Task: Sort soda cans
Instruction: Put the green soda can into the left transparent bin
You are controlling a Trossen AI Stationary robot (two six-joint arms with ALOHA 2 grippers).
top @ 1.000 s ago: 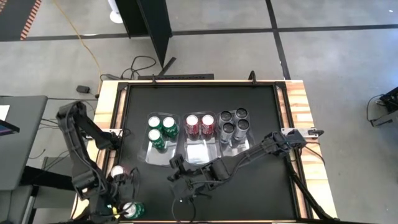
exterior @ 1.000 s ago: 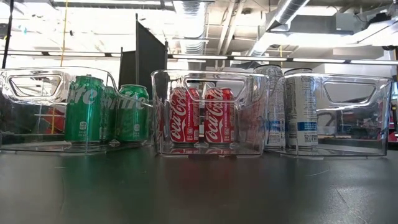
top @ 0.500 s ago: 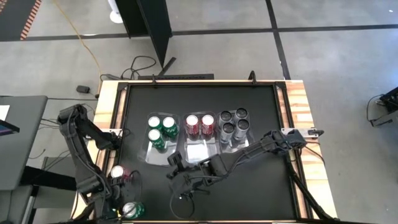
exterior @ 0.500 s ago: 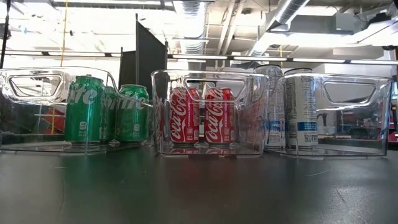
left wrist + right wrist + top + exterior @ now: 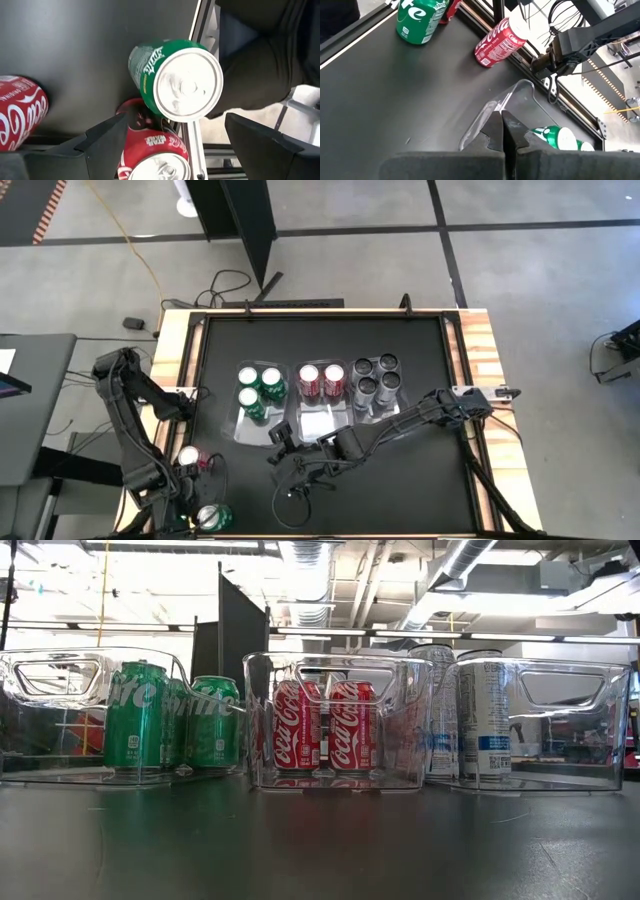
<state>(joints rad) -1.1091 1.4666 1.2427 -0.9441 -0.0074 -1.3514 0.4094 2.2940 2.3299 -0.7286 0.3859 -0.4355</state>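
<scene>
Three clear trays stand in a row. One holds three green cans [image 5: 257, 391], one holds two red cans [image 5: 321, 380], and one holds several silver-grey cans [image 5: 376, 379]. A loose green can [image 5: 175, 80] stands upright at the table's near left corner, with a red can [image 5: 150, 155] beside it. Another red can [image 5: 500, 42] stands upright close by. My left gripper [image 5: 176, 120] hovers open above the green can, one finger on either side. My right gripper [image 5: 502, 125] is shut above the near corner of the green cans' tray [image 5: 495, 107]. My right gripper has its shut fingertips [image 5: 496, 122] up above the rounded near corner of the green cans' tray [image 5: 512, 90], coming in from the table's right side.
The near half of the black table top [image 5: 400, 490] lies in front of the trays. Wooden side rails [image 5: 480, 360] border the table. A black cable [image 5: 300, 500] hangs under my right arm. The left arm's base [image 5: 580, 40] stands by the loose cans.
My right gripper has moved a little toward the table's far edge, closer to the trays. The cans and trays stand as before.
</scene>
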